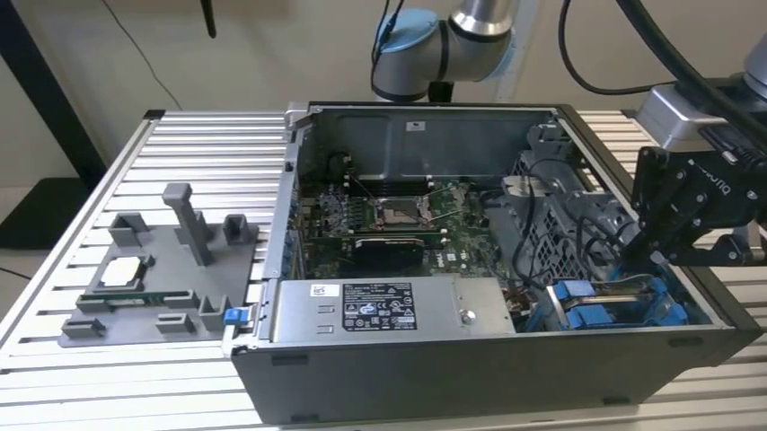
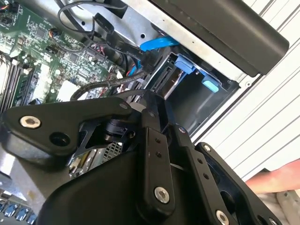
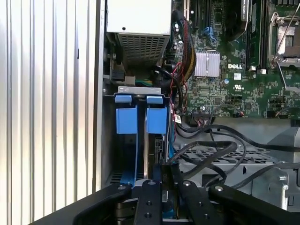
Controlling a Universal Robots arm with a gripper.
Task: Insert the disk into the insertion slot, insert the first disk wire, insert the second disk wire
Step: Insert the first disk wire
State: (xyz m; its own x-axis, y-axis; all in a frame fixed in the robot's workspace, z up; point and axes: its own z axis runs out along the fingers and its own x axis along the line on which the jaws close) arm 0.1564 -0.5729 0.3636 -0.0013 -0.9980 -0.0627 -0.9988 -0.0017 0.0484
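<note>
The disk (image 3: 157, 147) stands on edge in the insertion slot (image 3: 126, 140), its blue carrier tab (image 3: 157, 119) beside a second blue tab. My gripper (image 3: 162, 176) is shut on a disk wire's end, with the black fingers pressed to either side. In the exterior view the gripper (image 1: 641, 260) hangs over the blue-railed insertion slot (image 1: 612, 310) at the case's front corner, on the exterior view's right. Black wires (image 3: 211, 150) loop right beside the fingers. In the second wrist view a blue flat wire (image 2: 157, 44) runs down toward the insertion slot (image 2: 197, 93).
A grey power supply box with a white sticker (image 1: 377, 310) lies beside the bay. The perforated metal cage (image 3: 234, 164) and the motherboard (image 1: 396, 215) are close by. A grey fixture with parts (image 1: 156, 287) stands on the slatted table (image 1: 204, 180) at the exterior view's left.
</note>
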